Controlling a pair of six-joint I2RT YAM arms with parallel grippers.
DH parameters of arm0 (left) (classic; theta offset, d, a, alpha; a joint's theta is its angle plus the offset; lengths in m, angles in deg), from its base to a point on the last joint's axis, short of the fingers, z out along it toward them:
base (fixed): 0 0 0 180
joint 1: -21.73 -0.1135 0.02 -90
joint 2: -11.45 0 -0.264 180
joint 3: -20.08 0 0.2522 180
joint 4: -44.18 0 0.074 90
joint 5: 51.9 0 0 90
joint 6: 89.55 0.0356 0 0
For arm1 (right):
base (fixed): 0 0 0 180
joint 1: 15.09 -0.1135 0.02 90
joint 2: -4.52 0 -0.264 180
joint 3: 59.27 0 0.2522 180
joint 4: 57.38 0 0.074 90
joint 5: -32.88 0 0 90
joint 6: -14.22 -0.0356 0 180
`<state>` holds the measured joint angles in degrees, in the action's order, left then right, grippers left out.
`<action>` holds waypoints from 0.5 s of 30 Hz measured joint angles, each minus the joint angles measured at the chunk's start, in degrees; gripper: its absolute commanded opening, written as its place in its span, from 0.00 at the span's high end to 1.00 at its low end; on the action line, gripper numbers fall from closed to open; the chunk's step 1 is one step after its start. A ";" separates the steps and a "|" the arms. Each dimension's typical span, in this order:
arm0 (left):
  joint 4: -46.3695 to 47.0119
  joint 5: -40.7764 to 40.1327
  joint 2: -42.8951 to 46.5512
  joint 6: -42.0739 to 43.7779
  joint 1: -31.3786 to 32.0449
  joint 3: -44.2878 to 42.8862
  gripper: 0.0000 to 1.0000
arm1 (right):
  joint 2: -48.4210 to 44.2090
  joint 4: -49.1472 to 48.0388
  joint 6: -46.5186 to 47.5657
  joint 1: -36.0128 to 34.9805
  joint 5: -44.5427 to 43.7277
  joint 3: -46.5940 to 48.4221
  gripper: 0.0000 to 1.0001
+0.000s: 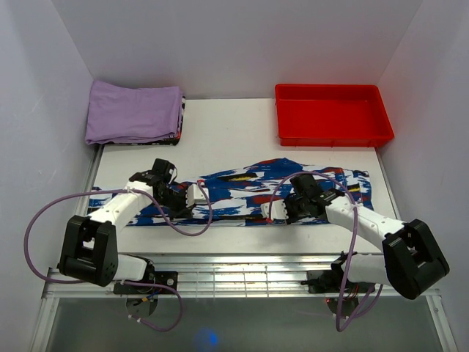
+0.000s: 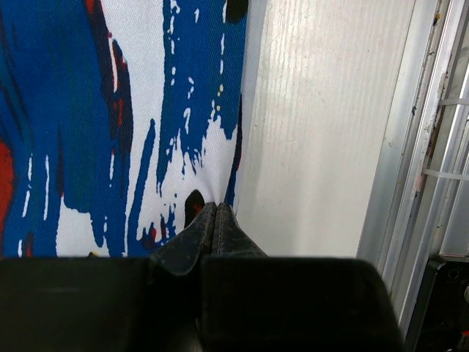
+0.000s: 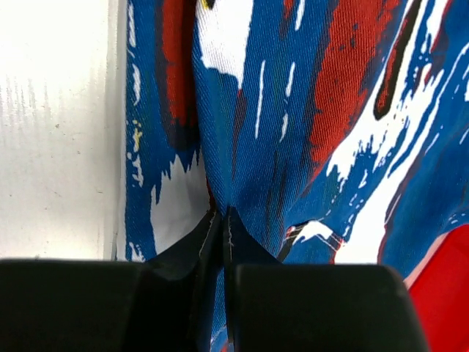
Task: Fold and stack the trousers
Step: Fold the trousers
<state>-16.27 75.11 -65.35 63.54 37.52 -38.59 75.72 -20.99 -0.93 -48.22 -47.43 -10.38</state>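
The trousers (image 1: 249, 192) lie lengthwise across the white table, flat, with a blue, white, red and black brush-stroke print. My left gripper (image 1: 196, 195) is low at their near edge, left of the middle. In the left wrist view its fingertips (image 2: 215, 207) are pressed together on the hem of the trousers (image 2: 110, 110). My right gripper (image 1: 268, 209) is low at the near edge, right of the middle. In the right wrist view it (image 3: 222, 214) is shut, and a fold of the trousers (image 3: 293, 110) is drawn into the jaws.
A folded lilac-purple cloth (image 1: 134, 111) lies at the back left, with a strip of printed fabric under its right edge. A red tray (image 1: 278, 117) stands at the back right. White walls enclose the table. A metal rail (image 1: 242, 268) runs along the near edge.
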 measured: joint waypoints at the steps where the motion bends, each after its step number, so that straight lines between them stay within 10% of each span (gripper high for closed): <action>1: -0.11 0.09 0.00 0.11 -0.11 0.00 1.00 | 0.04 -0.28 0.13 0.00 -0.22 0.00 0.92; 15: -0.83 1.05 2.73 2.93 -2.56 1.92 1.00 | -6.73 6.69 1.70 0.00 2.45 0.87 0.92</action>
<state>-17.11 76.16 -62.62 66.46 34.97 -36.67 68.98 -14.30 0.77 -48.22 -44.98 -9.50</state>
